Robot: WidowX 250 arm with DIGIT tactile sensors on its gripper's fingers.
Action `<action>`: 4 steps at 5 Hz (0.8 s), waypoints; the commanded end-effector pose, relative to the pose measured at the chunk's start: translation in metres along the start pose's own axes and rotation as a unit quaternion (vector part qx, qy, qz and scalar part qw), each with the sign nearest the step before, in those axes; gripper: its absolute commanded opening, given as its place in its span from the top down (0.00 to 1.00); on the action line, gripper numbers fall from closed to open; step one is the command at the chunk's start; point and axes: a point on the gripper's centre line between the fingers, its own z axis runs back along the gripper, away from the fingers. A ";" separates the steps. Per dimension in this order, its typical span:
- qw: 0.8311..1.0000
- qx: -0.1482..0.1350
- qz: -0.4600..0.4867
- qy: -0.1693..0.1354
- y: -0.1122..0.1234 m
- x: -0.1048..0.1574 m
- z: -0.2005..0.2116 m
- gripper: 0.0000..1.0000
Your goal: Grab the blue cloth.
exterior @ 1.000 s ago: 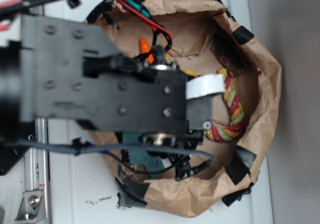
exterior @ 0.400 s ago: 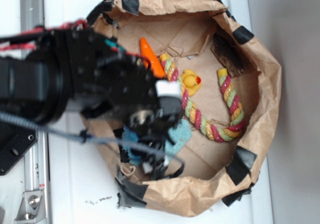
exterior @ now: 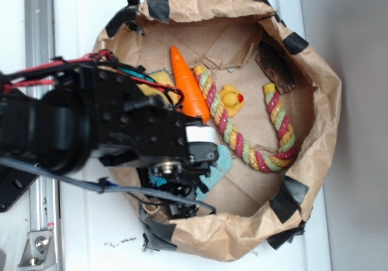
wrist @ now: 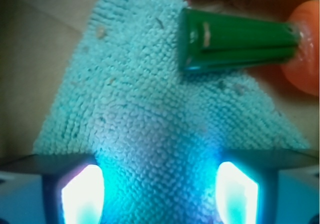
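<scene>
1. Exterior view: inside the brown paper bag (exterior: 315, 137), lying flat on its floor toward the lower left, the blue cloth (exterior: 217, 165), only a teal corner peeking out from under the black arm. Directly above the cloth, the gripper (exterior: 179, 189), fingertips buried beneath wrist housing and cables; spread or pressed together, cannot tell here. Up and to the right, close to the cloth, the orange carrot (exterior: 188, 92), the rubber duck (exterior: 231, 99) and the striped rope (exterior: 242, 143).

2. Wrist view: filling most of the frame, the blue cloth (wrist: 150, 108), running down between the two glowing fingertips (wrist: 82, 194), one on either side. Spread apart, then, straddling the fabric rather than pinching it. No offset to correct: cloth straight below and centred, long axis running away from the camera through the gap. Resting on the cloth's far edge, a green stem (wrist: 235, 38) joined to the carrot. Likely next: close.
</scene>
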 end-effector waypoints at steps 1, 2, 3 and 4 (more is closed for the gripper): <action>0.998 0.032 -0.007 -0.058 0.014 0.032 0.013 1.00; 0.997 0.035 -0.008 -0.073 0.026 0.042 0.027 1.00; 0.995 0.047 -0.002 -0.084 0.039 0.051 0.037 1.00; 0.994 0.058 0.000 -0.093 0.050 0.061 0.045 1.00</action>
